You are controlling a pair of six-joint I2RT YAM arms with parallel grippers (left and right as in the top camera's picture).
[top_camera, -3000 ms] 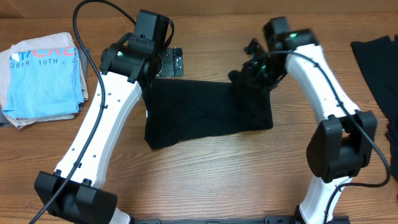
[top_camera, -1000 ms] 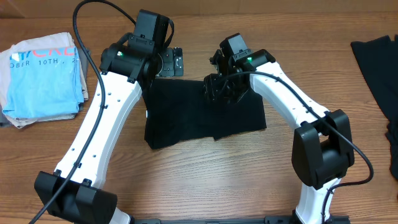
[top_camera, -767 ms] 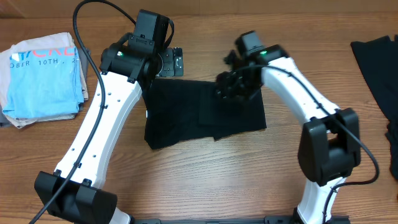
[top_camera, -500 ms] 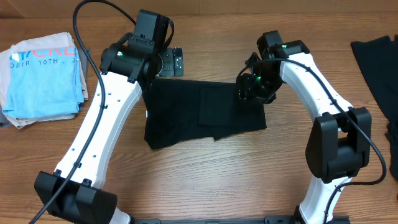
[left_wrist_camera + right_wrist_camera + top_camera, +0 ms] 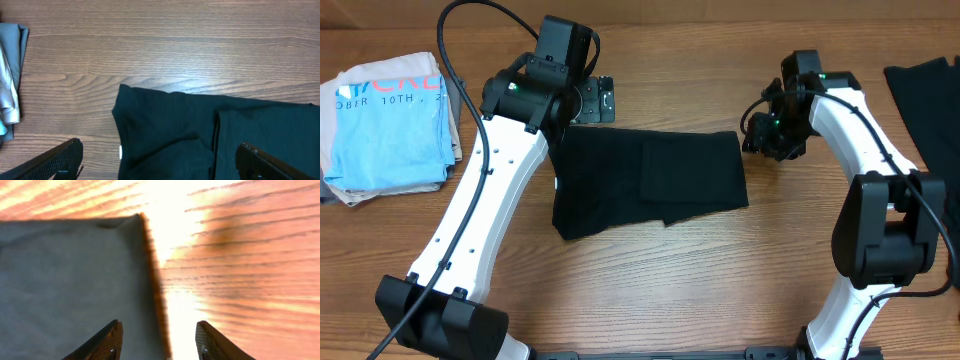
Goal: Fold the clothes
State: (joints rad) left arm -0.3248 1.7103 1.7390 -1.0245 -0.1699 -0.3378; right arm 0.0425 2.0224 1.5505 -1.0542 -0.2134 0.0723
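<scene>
The clothes in hand are one black T-shirt, lying folded into a flat rectangle mid-table, with a folded flap over its right half. My left gripper hovers over its far left corner, wide open; in the left wrist view the black cloth lies below my left gripper. My right gripper hangs just past the shirt's right edge, open and holding nothing. In the right wrist view the shirt's right edge runs under my right gripper, bare wood to its right.
A folded light-blue printed T-shirt sits at the table's left edge. Another black garment lies at the far right. Both white arms reach in from the near side.
My right gripper has left the middle of the shirt, where the flap now lies flat, and travelled right past the shirt's edge, its jaws opening partway. The left arm has stayed still.
</scene>
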